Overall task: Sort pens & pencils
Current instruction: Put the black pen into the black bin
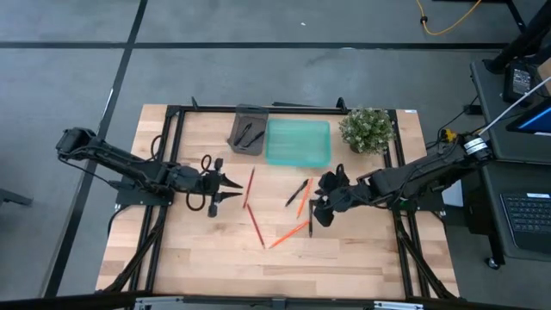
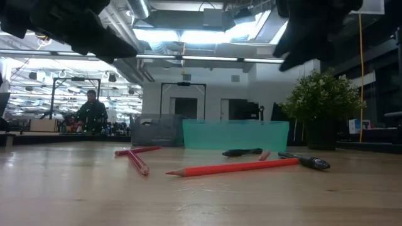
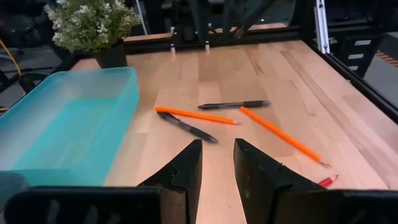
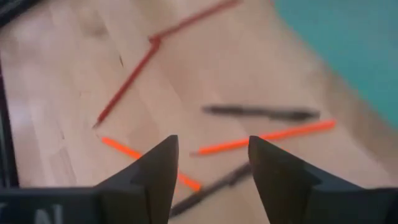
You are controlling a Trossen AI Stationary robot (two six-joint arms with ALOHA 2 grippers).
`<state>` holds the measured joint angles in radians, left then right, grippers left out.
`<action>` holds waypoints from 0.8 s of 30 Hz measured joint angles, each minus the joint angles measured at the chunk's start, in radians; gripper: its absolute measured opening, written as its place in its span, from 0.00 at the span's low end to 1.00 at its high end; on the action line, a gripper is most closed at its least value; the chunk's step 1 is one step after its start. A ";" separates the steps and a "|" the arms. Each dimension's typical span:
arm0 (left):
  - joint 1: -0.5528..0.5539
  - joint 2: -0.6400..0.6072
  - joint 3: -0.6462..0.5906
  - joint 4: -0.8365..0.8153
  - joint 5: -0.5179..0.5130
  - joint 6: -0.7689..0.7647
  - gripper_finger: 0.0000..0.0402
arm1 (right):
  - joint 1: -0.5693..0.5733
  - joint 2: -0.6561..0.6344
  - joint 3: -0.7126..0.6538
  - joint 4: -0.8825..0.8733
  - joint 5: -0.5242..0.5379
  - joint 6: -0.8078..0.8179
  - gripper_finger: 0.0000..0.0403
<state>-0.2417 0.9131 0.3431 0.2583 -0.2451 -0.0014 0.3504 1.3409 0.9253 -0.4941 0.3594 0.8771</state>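
A pale wooden bench (image 1: 198,250) with a black frame along its edges stands on grey floor; in the low view a person (image 2: 92,112) sits far off in the room behind. At the far edge sit a grey tray (image 1: 248,131) holding two pens, a teal tray (image 1: 298,142) just beside it, and a plant (image 1: 366,129). The nearest quarter of the bench lies bare.

The pencils (image 1: 256,226) and pens (image 1: 296,192) lie loose in the middle, between the arms: two red pencils to the left, two orange ones and two black pens to the right, some crossing.

The left tool (image 1: 225,189) hovers released beside the red pencils, grasping nothing. The right tool (image 1: 317,207) hangs over the orange pencils and pens, fingers (image 4: 158,167) spread, also grasping nothing.
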 joint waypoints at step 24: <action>-0.010 0.000 0.000 -0.003 0.000 0.014 0.21 | -0.014 0.406 0.244 -0.242 -0.136 0.258 0.36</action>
<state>-0.2520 0.9134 0.3431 0.2550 -0.2455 0.0128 0.3359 1.7468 1.1693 -0.7361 0.2230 1.1346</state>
